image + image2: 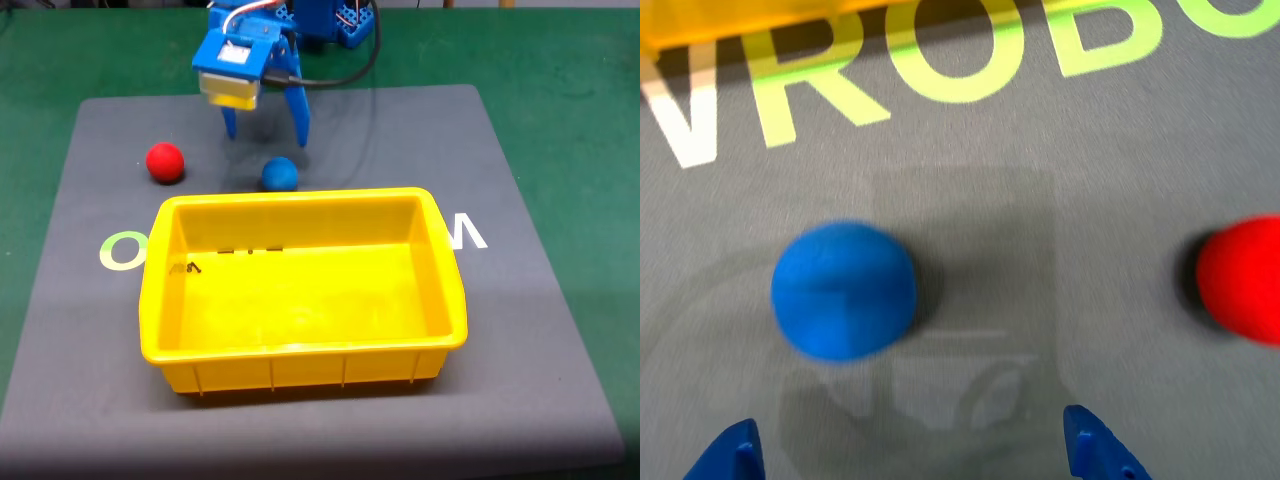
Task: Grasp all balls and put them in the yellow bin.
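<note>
On the grey mat, a blue ball (280, 174) lies just behind the far rim of the yellow bin (300, 355). A red ball (165, 161) rests to its left in the fixed view. My blue gripper (266, 134) hangs open above the mat, behind and slightly left of the blue ball, with nothing between its fingers. In the wrist view the blue ball (844, 290) sits ahead of my left fingertip (728, 455), the red ball (1243, 280) is at the right edge, and the gripper (915, 455) is spread wide. The bin's rim (730, 18) shows along the top left.
The grey mat (540, 330) carries white and green lettering and lies on a green table (580, 90). The arm's blue base (335, 20) and a black cable stand at the back. Bare mat stretches right of the blue ball and around the bin.
</note>
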You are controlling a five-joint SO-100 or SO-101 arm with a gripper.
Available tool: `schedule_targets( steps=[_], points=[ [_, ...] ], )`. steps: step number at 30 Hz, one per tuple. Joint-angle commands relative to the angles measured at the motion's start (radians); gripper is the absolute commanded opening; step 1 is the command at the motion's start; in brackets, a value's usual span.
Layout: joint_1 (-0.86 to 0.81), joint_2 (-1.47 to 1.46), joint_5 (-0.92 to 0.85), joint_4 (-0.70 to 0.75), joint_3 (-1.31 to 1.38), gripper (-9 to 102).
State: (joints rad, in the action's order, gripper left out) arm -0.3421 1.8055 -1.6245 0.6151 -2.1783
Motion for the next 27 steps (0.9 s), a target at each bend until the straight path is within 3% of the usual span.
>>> schedule_targets(
  steps=[1, 27],
  points=[
    [0.031, -0.044, 0.028, -0.055, 0.104, 34],
    [0.104, -0.293, 0.066, -0.132, 0.253, 26]
  ],
)
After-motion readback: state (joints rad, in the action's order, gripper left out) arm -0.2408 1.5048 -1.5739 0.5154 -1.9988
